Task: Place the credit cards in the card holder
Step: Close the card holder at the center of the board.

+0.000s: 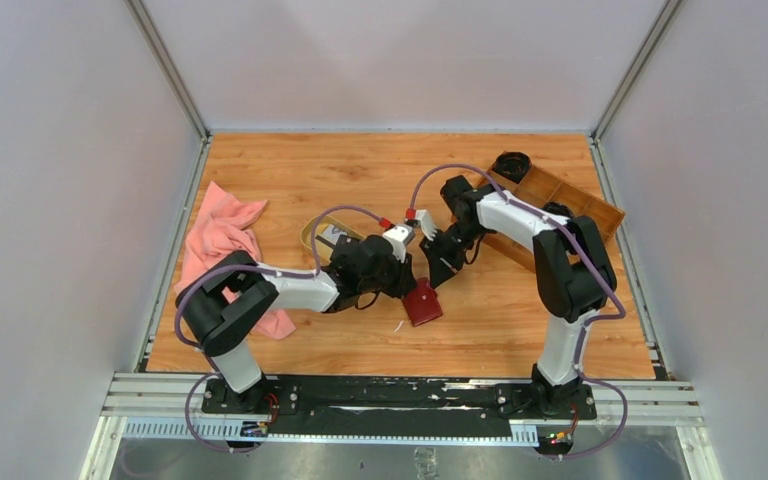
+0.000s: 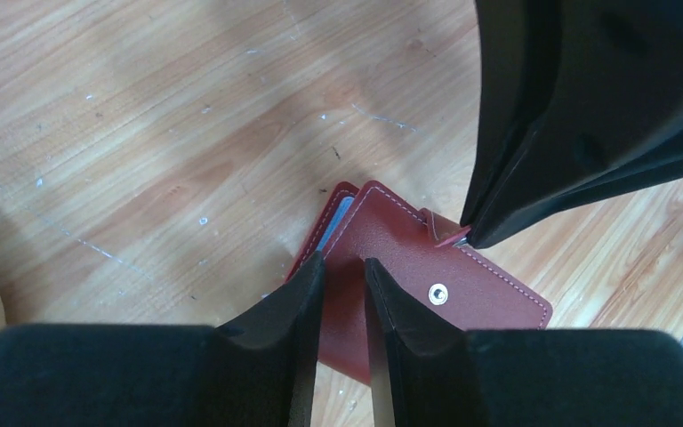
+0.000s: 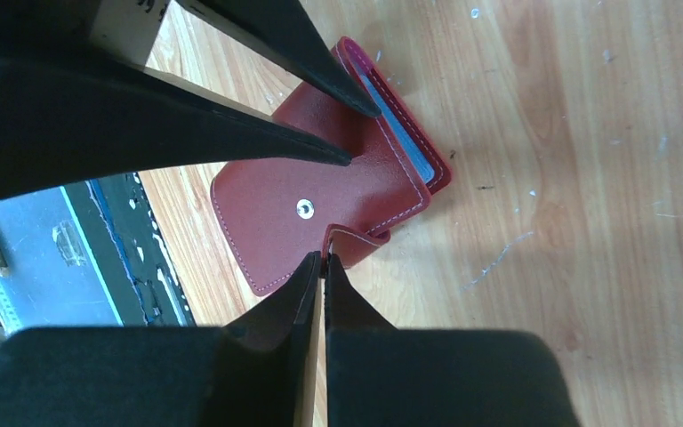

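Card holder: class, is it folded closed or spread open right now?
Folded, but unsnapped. The card holder lies with its covers together, its snap stud bare, and the right gripper pinches its loose tab.

Just below centre of the overhead view: card holder [image 1: 422,302], small, dark red leather with pale stitching round the rim, lying on the wooden table [image 1: 360,170]. Folded over but not snapped shut; metal snap stud showing on the outer face, top cover gaping slightly from the lower one along one edge. Pale blue-grey layer visible in that gap, pocket or card impossible to tell. Snap tab sticking out at the side, pinched between the closed tips of the right gripper [image 3: 323,260]. Up and left in the overhead view: credit cards [image 1: 331,237], pale and dark flat shapes in an oval tan dish [image 1: 308,232], partly hidden, number unclear.
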Robot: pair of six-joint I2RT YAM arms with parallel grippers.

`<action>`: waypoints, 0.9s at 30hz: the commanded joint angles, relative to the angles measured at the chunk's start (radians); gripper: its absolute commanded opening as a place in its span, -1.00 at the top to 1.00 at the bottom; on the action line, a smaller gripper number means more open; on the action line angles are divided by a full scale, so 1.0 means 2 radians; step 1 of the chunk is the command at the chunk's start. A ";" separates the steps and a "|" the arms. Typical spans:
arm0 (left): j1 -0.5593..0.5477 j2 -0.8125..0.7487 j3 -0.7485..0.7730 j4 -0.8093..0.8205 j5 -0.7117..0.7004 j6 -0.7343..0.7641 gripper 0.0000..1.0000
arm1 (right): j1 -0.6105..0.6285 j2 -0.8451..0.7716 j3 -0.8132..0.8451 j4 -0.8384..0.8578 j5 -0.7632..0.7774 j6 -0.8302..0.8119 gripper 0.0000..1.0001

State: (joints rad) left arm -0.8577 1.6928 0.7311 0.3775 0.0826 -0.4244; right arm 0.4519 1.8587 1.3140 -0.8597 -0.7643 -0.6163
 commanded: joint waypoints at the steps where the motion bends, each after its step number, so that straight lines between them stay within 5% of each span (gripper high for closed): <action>1: -0.019 -0.002 -0.029 -0.015 -0.026 -0.039 0.50 | 0.016 0.020 0.001 -0.014 0.007 0.003 0.88; 12: -0.033 -0.089 -0.069 -0.012 -0.069 -0.084 0.33 | 0.018 0.029 -0.030 -0.017 -0.043 0.015 0.49; 19: -0.033 -0.192 -0.100 -0.012 -0.067 -0.055 0.09 | 0.017 0.013 -0.032 -0.020 -0.036 0.007 0.45; 23: -0.032 -0.235 -0.130 -0.012 -0.071 -0.022 -0.18 | 0.011 -0.008 -0.030 -0.028 -0.050 -0.010 0.31; 27: -0.028 -0.263 -0.151 -0.007 -0.076 0.012 -0.66 | 0.001 -0.041 -0.033 -0.035 -0.064 -0.034 0.23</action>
State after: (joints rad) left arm -0.9184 1.2087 0.4679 0.3603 -0.0437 -0.4923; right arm 0.4702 1.8618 1.2625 -0.8856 -0.8452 -0.6197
